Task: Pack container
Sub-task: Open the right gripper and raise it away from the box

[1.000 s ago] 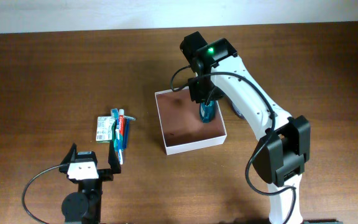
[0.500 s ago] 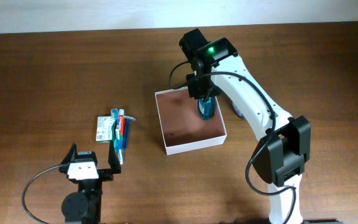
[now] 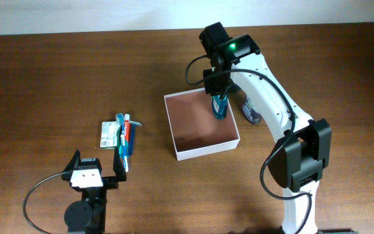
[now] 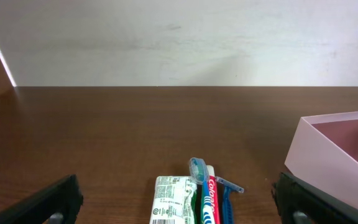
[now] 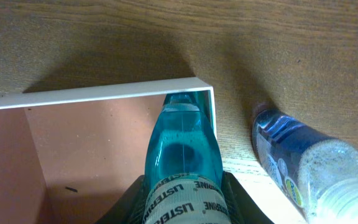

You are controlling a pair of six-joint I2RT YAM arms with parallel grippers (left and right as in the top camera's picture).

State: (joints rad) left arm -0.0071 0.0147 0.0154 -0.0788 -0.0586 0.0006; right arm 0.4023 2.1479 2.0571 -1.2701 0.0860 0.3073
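The container (image 3: 193,130) is a shallow square box with white walls and a reddish-brown inside, at mid-table. My right gripper (image 3: 218,99) is shut on a teal Listerine bottle (image 3: 221,110) and holds it inside the container's far right corner. In the right wrist view the Listerine bottle (image 5: 182,146) runs out from between the right gripper's (image 5: 185,202) jaws to the container's white corner wall (image 5: 104,94). Whether its base touches the floor I cannot tell. My left gripper (image 3: 98,170) is open near the front edge, with nothing between its fingers.
A dark blue bottle (image 3: 250,110) stands on the table just right of the container, and the right wrist view shows this dark blue bottle (image 5: 297,165) too. A green pack (image 3: 111,134), toothpaste (image 3: 126,136), a toothbrush and a razor lie together ahead of the left gripper (image 4: 176,202).
My right gripper has carried the Listerine bottle to the right and farther back, into the container's corner. The container has shifted slightly right. The left arm has not moved.
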